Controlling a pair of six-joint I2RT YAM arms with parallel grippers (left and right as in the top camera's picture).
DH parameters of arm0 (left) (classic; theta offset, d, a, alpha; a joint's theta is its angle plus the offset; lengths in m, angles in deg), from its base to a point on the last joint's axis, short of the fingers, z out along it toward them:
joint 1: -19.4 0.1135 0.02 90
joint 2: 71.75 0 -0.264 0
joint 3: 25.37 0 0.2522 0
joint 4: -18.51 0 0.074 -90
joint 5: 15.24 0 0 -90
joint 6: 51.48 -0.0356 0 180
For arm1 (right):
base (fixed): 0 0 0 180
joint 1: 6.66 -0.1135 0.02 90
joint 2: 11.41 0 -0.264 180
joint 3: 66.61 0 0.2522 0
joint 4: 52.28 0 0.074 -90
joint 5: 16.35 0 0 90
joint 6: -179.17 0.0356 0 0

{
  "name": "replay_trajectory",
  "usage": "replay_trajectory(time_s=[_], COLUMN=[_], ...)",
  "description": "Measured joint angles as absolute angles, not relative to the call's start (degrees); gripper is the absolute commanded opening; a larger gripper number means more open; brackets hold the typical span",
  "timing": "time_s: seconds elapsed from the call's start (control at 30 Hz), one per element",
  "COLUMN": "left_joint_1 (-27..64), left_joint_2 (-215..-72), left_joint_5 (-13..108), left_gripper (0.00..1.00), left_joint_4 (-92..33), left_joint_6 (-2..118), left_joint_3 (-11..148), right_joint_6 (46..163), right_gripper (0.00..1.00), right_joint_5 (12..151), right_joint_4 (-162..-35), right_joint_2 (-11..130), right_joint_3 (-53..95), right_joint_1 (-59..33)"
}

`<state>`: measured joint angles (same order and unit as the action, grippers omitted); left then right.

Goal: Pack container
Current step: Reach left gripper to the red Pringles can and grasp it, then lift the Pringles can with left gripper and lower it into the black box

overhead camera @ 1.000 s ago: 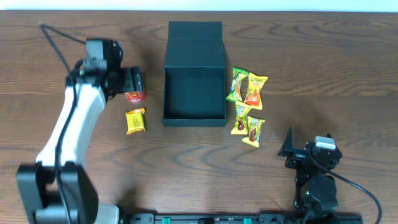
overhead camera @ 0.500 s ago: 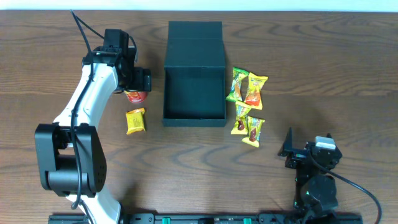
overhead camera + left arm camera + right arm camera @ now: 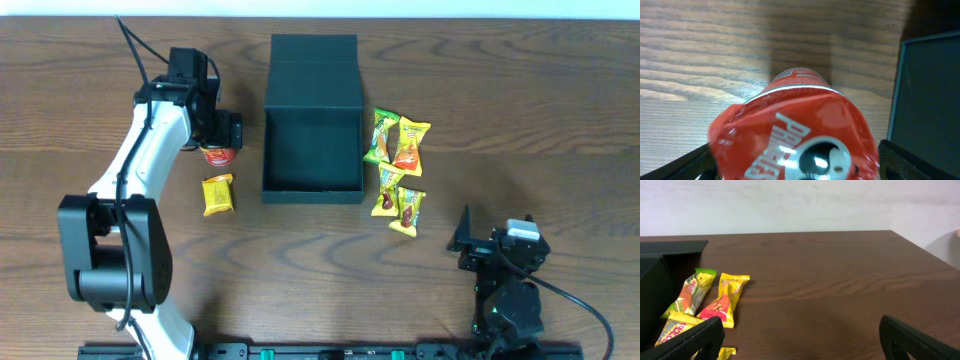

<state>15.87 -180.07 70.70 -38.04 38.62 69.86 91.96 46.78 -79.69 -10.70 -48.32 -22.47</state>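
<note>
Toward the far middle of the wooden table [image 3: 520, 90], the dark teal container [image 3: 312, 150] is sitting upright with its flap lid [image 3: 313, 55] lying open flat behind it. Just beside the container's right wall, four snack packets are lying in a loose cluster: a green packet [image 3: 381, 135] and an orange packet [image 3: 409, 143] side by side, with two more yellow-green packets [image 3: 398, 200] overlapping below them, nearer the container's front corner. Near the container's left wall, a red can [image 3: 218, 153] is standing apart from it, and a yellow packet [image 3: 217, 193] is lying just in front of the can. The left gripper [image 3: 800, 167] is hanging over the can with its fingers [image 3: 690, 162] spread wide, one on each side of the can; whether the pads are pressing on it cannot be told. Well apart from the container, off its front right corner, the right gripper [image 3: 800, 340] is held up in the air near the table's near edge, its jaws standing wide apart and holding nothing, facing the packets.
</note>
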Motion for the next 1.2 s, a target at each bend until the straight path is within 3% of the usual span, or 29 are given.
replay_trajectory(time_s=[0.13,0.17,0.2,0.27,0.63,0.77,1.2], left_joint_1=[15.87,15.87,15.87,15.87,15.87,15.87,15.87], left_joint_2=[-182.12,-182.38,-182.45,-182.45,-182.45,-182.45,-182.45], left_joint_5=[70.7,70.7,70.7,70.7,70.7,70.72,70.72], left_gripper=[0.96,1.0,0.92,0.86,0.75,0.68,0.68], left_joint_4=[-38.04,-38.06,-38.04,-38.02,-37.23,-37.01,-35.57], left_joint_6=[38.6,38.6,38.42,38.45,38.32,38.42,38.47], left_joint_3=[69.86,69.86,69.86,69.86,69.86,69.86,69.86], right_joint_6=[91.96,91.96,91.96,91.96,91.96,91.96,91.96], right_gripper=[0.99,0.99,0.99,0.99,0.99,0.99,0.99], right_joint_5=[46.78,46.78,46.78,46.78,46.78,46.78,46.78], right_joint_4=[-79.71,-79.69,-79.71,-79.69,-79.71,-79.69,-79.71], right_joint_2=[-10.72,-10.7,-10.72,-10.72,-10.72,-10.7,-10.72], right_joint_3=[-48.32,-48.32,-48.32,-48.32,-48.32,-48.32,-48.32], right_joint_1=[-22.47,-22.47,-22.47,-22.47,-22.47,-22.47,-22.47])
